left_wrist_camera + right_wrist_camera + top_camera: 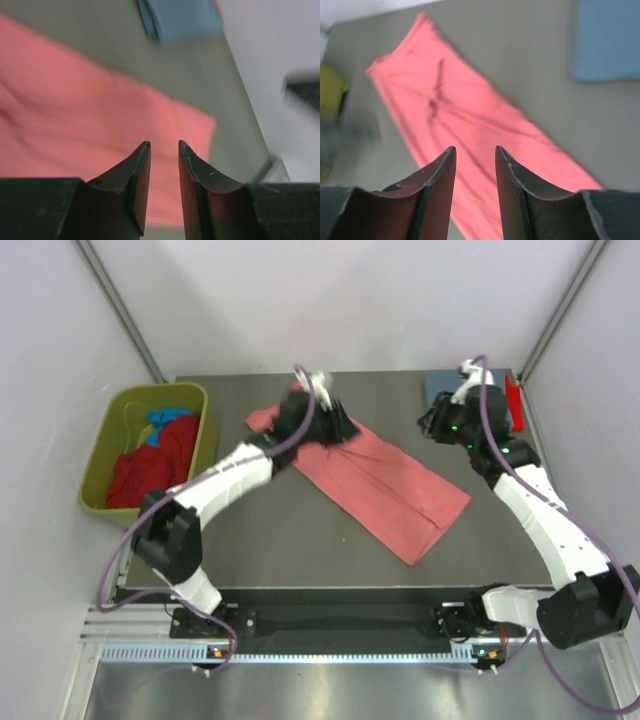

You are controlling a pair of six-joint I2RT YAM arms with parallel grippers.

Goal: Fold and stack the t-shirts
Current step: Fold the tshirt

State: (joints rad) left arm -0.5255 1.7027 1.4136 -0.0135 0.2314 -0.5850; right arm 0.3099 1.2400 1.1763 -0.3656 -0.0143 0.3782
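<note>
A large salmon-pink t-shirt [385, 480] lies spread diagonally across the dark table. My left gripper [340, 430] hovers over its back-left part. In the left wrist view its jaws [164, 144] stand apart with nothing between them, and pink cloth [75, 110] lies below. My right gripper [430, 425] is at the back right, beside a folded grey-blue t-shirt [445, 385]. That gripper [475, 148] is open and empty too, above the table. A red t-shirt [513, 400] lies at the right edge next to the grey-blue one.
An olive-green bin [105, 455] stands at the left edge of the table, holding red [150, 465] and bright blue [163, 420] shirts. The folded grey-blue shirt also shows in the left wrist view [180, 20] and the right wrist view [607, 40]. Walls close in on both sides.
</note>
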